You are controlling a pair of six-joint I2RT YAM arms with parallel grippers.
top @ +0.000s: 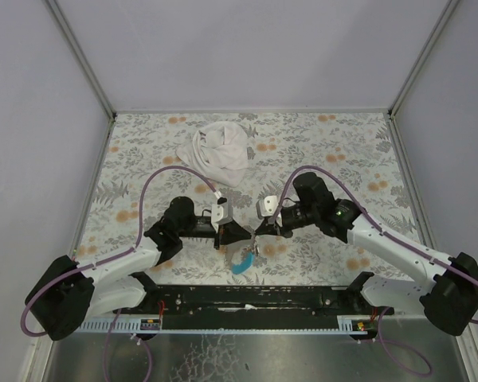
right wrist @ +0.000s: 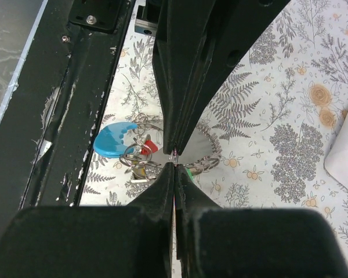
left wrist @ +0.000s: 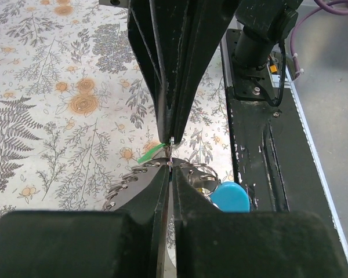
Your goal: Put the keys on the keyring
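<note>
- Where the two arms' tips meet, near the front middle of the worktop point(top: 342, 151), the keyring point(top: 252, 251) is held up above the flowered surface. Its light-blue piece point(top: 240, 265) is on the side nearest the arm bases.
- Gathered at its metal loops are a red key point(right wrist: 151, 145), just beside the light-blue piece, and a green key point(left wrist: 149, 154) poking out on the other side of the bunch.
- Left end effector point(left wrist: 170, 152): fingers pressed together with no gap, tips right at the bunch beside the green key. They seem to pinch a thin bit of ring wire, but the view is too tight to be sure.
- Right end effector point(right wrist: 174, 155): likewise fully together, tips down among the loops between the red and green keys. Whether it grips anything I cannot tell.
- White cloth point(top: 219, 151): crumpled, well apart, toward the far side.
</note>
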